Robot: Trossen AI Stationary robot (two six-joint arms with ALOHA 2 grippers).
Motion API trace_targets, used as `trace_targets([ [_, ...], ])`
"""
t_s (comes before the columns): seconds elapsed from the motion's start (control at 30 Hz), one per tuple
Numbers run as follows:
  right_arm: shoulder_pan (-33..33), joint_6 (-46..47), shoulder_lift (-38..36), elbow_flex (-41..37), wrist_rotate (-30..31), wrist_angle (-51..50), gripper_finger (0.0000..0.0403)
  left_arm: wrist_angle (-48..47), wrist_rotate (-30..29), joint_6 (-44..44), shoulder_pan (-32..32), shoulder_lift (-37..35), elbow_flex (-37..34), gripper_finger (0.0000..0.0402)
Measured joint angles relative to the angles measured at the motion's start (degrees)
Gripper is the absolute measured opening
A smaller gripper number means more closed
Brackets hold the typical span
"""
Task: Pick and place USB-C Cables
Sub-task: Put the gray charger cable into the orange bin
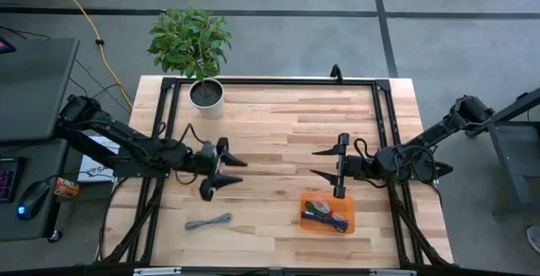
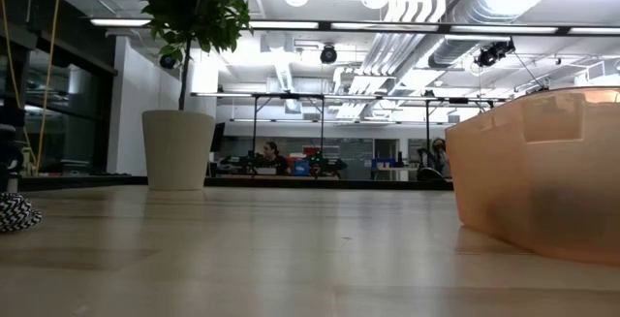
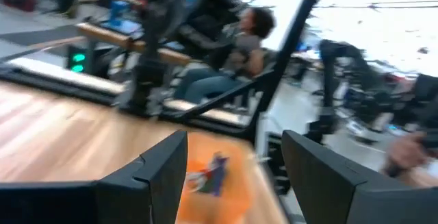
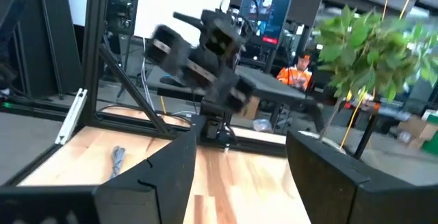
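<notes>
A grey USB-C cable bundle point(image 1: 208, 222) lies flat on the wood near the table's near-left part; it also shows in the right wrist view as the grey bundle point(image 4: 118, 158). Blue and green cable bundles point(image 1: 325, 213) lie inside the orange tray point(image 1: 309, 222) at the near right; the tray point(image 3: 241, 183) also shows in the left wrist view. My left gripper point(image 1: 229, 171) hovers open above the table's left-middle, above and beyond the grey bundle. My right gripper point(image 1: 322, 163) hovers open just beyond the tray. Neither holds anything.
A potted plant in a white pot point(image 1: 207, 96) stands at the table's far left. A black frame point(image 1: 270, 82) runs round the table top. The orange tray wall point(image 2: 542, 176) fills the low view's right. People sit in the room beyond.
</notes>
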Motion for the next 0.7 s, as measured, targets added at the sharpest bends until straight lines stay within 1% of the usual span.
trace_targets([
  [0.1, 0.0, 2.4, 0.0, 0.0, 0.0, -1.1, 0.0217, -0.1, -0.7, 4.1, -4.1, 1.0, 3.0, 0.0216],
  [0.17, 0.0, 3.8, 0.0, 0.0, 0.0, -2.0, 0.0217, -1.3, -3.4, 8.4, -7.7, 2.2, 5.8, 0.0216],
  [0.2, 0.0, 4.1, 0.0, 0.0, 0.0, -2.4, 0.0217, -2.9, -5.7, 10.4, -9.6, 3.0, 7.5, 0.0216],
  [0.3, 0.0, 4.3, 0.0, 0.0, 0.0, -3.0, 0.0217, -13.1, -14.8, 16.0, -15.5, 6.1, 13.7, 0.0216],
  [0.37, 0.0, 4.3, 0.0, 0.0, 0.0, -3.1, 0.0217, -23.0, -20.2, 16.8, -18.8, 8.7, 18.9, 0.0216],
  [0.4, 0.0, 4.3, 0.0, 0.0, 0.0, -3.2, 0.0217, -28.8, -22.0, 16.0, -20.1, 10.1, 21.7, 0.0216],
  [0.47, 0.0, 4.3, 0.0, 0.0, 0.0, -3.3, 0.0217, -42.1, -23.1, 11.9, -22.1, 12.8, 27.3, 0.0216],
  [0.53, 0.0, 4.3, 0.0, 0.0, 0.0, -3.3, 0.0217, -55.9, -22.2, 3.5, -23.4, 15.7, 33.0, 0.0216],
  [0.6, 0.0, 4.3, 0.0, 0.0, 0.0, -3.3, 0.0217, -68.6, -19.6, -7.0, -24.5, 18.5, 38.0, 0.0216],
  [0.67, 0.0, 4.3, 0.0, 0.0, 0.0, -3.3, 0.0217, -77.9, -15.8, -17.1, -25.4, 21.2, 40.7, 0.0216],
  [0.7, 0.0, 4.3, 0.0, 0.0, 0.0, -3.3, 0.0217, -81.0, -13.6, -21.2, -25.7, 22.4, 41.3, 0.0216],
])
